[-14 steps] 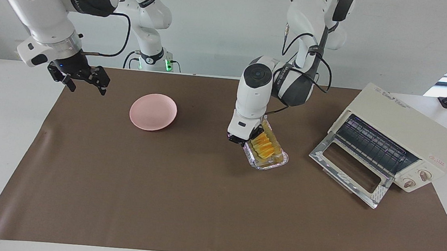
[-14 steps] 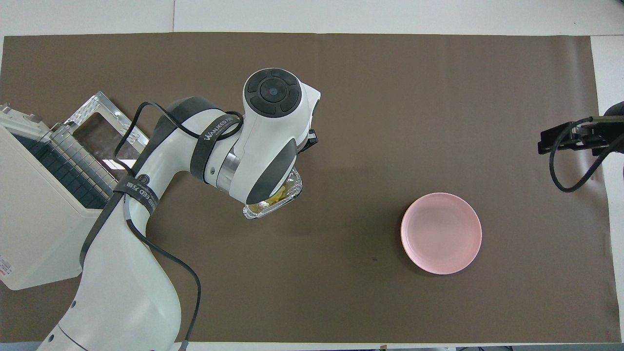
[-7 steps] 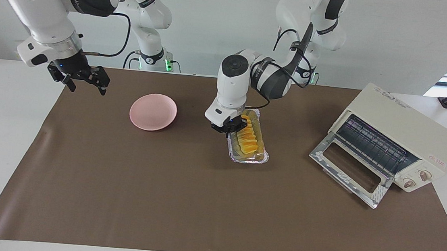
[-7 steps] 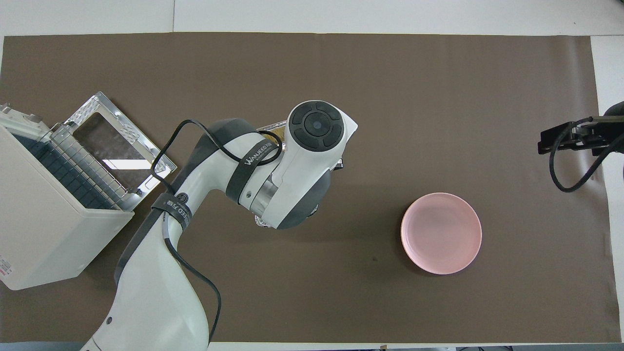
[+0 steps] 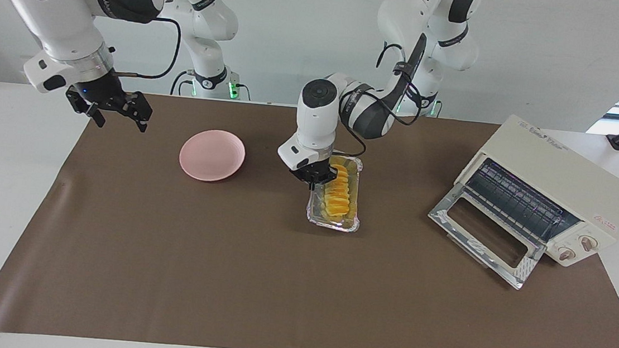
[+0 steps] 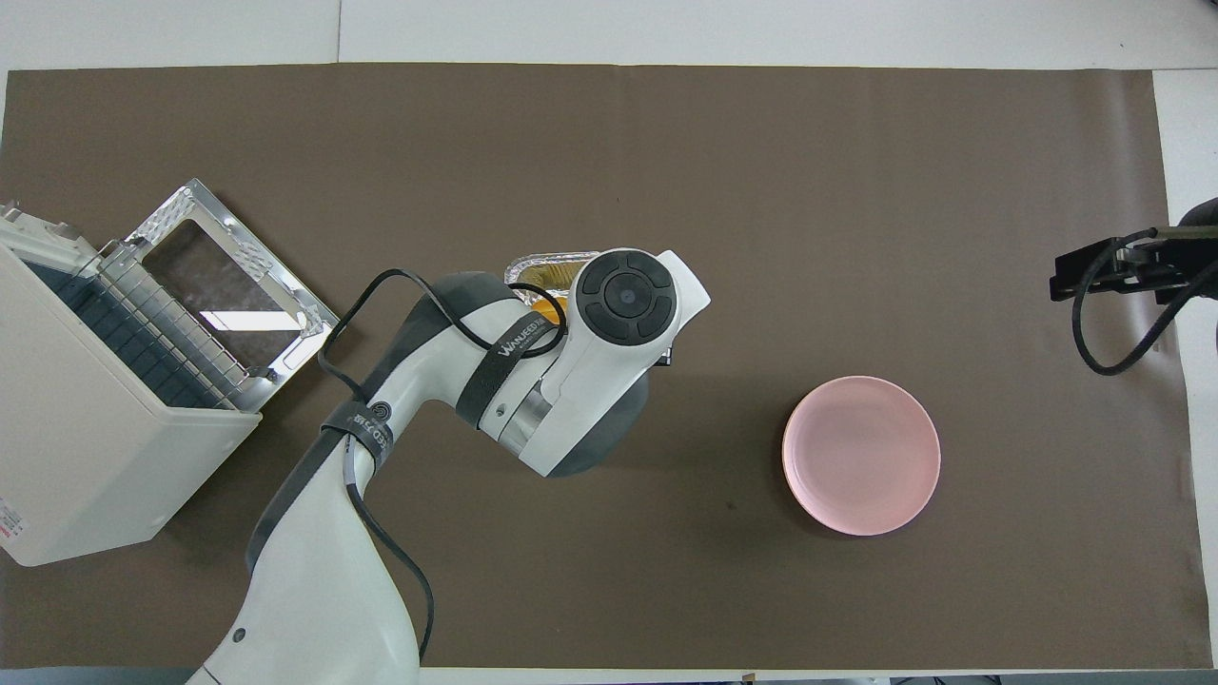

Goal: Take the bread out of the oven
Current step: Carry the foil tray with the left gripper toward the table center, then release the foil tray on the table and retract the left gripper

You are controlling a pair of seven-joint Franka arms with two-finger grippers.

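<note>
Facing view: left claw (image 5: 317, 179) clamped tight on the rim of the foil tray (image 5: 333, 219), mid-bench on the brown mat (image 5: 277, 283). Bread (image 5: 337, 195) lying in that tray, out of the oven (image 5: 551, 198), whose door (image 5: 483, 234) hangs down open. Pink plate (image 5: 212, 155) toward the right arm's end. Right claw (image 5: 118, 114) spread wide, holding nothing, waiting over the mat's corner.
</note>
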